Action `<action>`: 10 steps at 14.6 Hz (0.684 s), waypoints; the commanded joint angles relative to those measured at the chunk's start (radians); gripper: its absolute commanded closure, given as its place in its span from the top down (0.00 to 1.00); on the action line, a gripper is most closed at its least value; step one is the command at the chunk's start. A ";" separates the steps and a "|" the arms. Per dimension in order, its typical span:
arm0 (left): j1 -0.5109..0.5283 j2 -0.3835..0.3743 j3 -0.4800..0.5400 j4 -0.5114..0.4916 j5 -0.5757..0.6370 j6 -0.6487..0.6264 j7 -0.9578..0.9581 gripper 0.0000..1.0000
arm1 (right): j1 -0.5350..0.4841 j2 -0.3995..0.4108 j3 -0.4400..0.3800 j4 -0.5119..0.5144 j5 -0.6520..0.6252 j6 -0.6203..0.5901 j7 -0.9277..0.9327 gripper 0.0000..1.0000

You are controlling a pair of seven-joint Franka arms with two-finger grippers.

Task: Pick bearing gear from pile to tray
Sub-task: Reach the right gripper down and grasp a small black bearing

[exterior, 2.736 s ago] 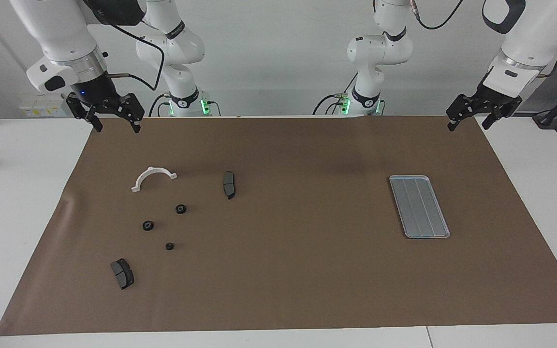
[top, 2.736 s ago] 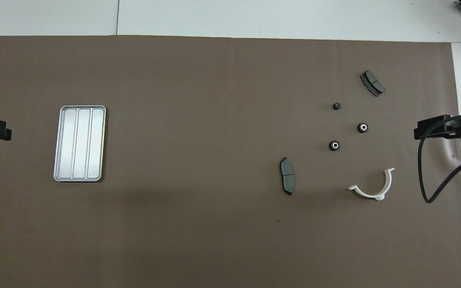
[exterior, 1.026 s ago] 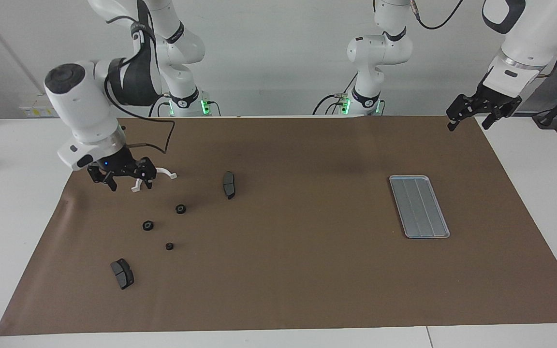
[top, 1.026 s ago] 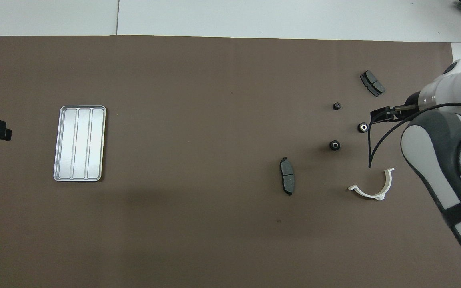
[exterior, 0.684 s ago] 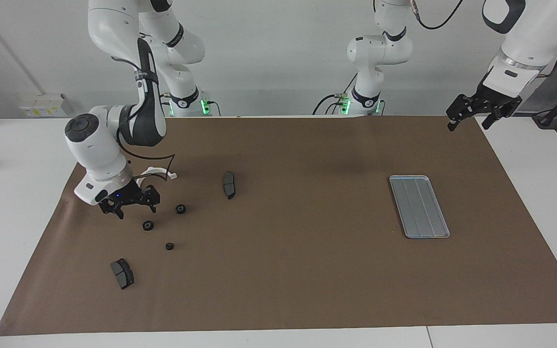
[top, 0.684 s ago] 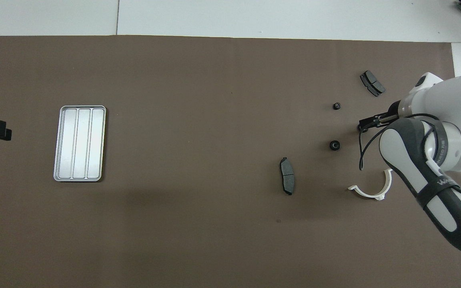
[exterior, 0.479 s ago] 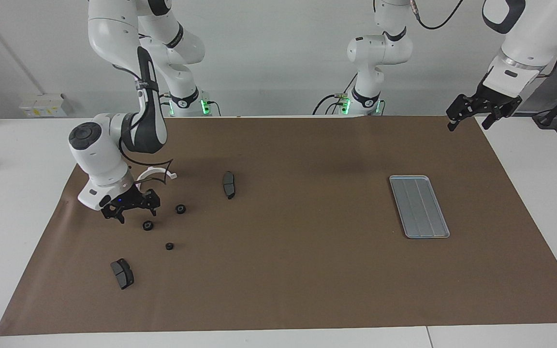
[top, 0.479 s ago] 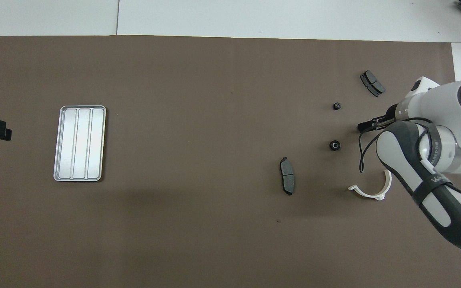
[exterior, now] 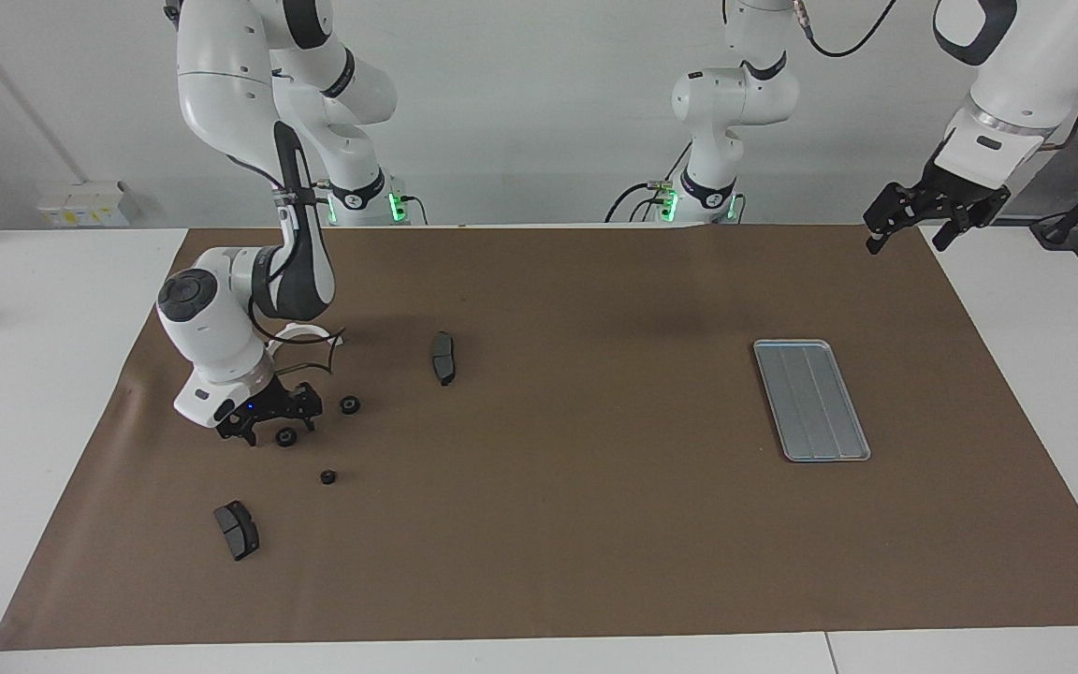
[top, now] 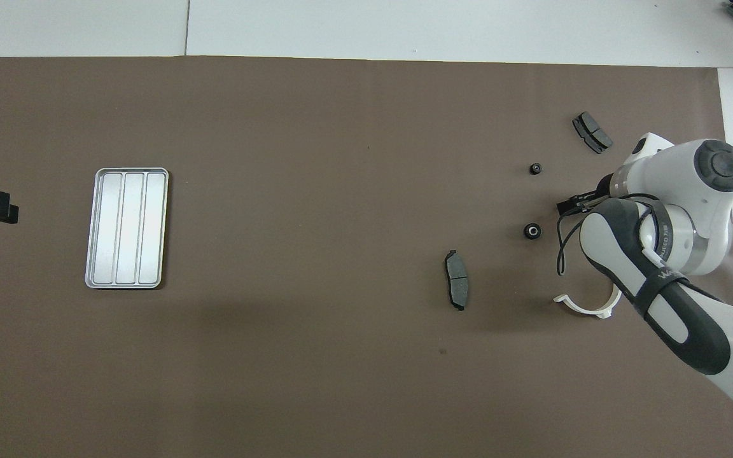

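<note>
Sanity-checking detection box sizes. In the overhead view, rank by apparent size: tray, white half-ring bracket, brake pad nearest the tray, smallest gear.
1. tray
2. white half-ring bracket, partly hidden by the right arm
3. brake pad, looks close to the bracket, so that order is unsure
4. smallest gear

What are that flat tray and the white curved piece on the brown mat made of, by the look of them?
The tray looks like metal, likely aluminium: silver-grey, with a soft sheen along its pressed grooves and raised rim. The white half-ring bracket looks like plastic: evenly matte white, thin-walled, with small moulded tabs at its ends. That is a guess from its look.
</note>
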State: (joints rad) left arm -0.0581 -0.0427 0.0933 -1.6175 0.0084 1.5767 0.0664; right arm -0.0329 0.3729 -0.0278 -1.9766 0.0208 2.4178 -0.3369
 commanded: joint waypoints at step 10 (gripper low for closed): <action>0.000 -0.013 0.000 -0.015 0.013 -0.003 -0.010 1.00 | 0.010 -0.009 0.006 -0.005 0.022 0.023 -0.004 0.00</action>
State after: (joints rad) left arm -0.0581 -0.0427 0.0933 -1.6175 0.0084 1.5767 0.0664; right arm -0.0205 0.3704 -0.0236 -1.9755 0.0229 2.4336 -0.3367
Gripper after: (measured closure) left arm 0.000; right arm 0.648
